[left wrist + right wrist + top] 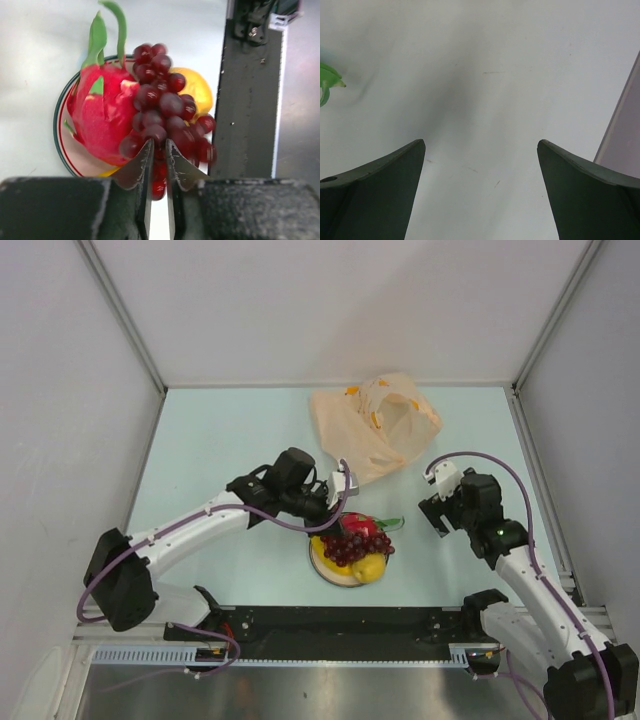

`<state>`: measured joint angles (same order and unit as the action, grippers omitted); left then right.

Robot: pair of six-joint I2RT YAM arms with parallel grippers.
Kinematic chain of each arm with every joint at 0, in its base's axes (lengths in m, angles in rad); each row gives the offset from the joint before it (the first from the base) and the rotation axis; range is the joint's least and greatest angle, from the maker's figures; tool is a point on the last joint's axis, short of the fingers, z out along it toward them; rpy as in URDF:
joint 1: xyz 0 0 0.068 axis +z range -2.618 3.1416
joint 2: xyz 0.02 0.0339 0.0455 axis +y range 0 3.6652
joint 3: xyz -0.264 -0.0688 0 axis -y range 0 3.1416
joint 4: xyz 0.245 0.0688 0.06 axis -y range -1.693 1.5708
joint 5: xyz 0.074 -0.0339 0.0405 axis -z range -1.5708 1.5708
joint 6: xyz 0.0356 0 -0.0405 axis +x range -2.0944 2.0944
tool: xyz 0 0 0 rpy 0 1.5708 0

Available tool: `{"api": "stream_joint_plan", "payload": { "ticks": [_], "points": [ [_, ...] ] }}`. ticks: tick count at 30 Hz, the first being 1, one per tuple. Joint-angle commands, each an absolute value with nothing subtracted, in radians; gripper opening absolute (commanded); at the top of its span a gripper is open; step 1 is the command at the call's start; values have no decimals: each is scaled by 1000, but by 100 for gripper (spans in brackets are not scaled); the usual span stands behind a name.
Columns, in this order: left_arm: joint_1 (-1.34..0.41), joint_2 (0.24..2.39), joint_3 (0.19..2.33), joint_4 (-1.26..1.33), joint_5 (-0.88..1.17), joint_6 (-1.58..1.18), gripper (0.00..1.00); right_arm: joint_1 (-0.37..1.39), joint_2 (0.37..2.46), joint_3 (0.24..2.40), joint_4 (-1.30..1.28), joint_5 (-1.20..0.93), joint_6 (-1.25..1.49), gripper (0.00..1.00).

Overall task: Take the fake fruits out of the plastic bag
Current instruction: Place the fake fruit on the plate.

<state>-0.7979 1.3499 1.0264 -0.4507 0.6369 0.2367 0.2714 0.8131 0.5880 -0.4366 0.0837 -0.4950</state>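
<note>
With left gripper (159, 142) nearly pressed together above plate (59, 145) and right gripper (481, 144) spread beside it, looks done: fake fruits (160, 107) piled there, plastic bag (375, 425) beyond probably empty.

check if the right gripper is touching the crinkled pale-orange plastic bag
Apart: top external view shows bare table between the right gripper and the crinkled pale-orange plastic bag.

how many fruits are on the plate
3 for sure, all on the plate: dragon fruit at left in the left wrist view, grape bunch over the middle, a yellow fruit behind it. A yellow sliver under the dragon fruit may be a fourth.
</note>
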Motion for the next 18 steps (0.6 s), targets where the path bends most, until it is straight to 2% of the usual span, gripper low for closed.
{"api": "stream_joint_plan", "payload": {
  "ticks": [1, 3, 6, 7, 13, 18],
  "points": [
    [-795, 1348, 990, -428, 595, 265, 20, 284, 818, 609, -408, 61, -502, 100],
    [-795, 1364, 973, -431, 592, 278, 20, 299, 818, 611, -417, 55, -511, 100],
    [-795, 1368, 944, -396, 574, 261, 30, 325, 815, 612, -423, 60, -529, 100],
    [-795, 1365, 937, -384, 575, 258, 37, 330, 816, 611, -425, 60, -532, 100],
    [-795, 1371, 936, -330, 583, 196, 49, 337, 819, 609, -433, 54, -534, 100],
    [-793, 1370, 948, -314, 581, 170, 51, 342, 833, 609, -430, 44, -531, 100]
  ]
}}
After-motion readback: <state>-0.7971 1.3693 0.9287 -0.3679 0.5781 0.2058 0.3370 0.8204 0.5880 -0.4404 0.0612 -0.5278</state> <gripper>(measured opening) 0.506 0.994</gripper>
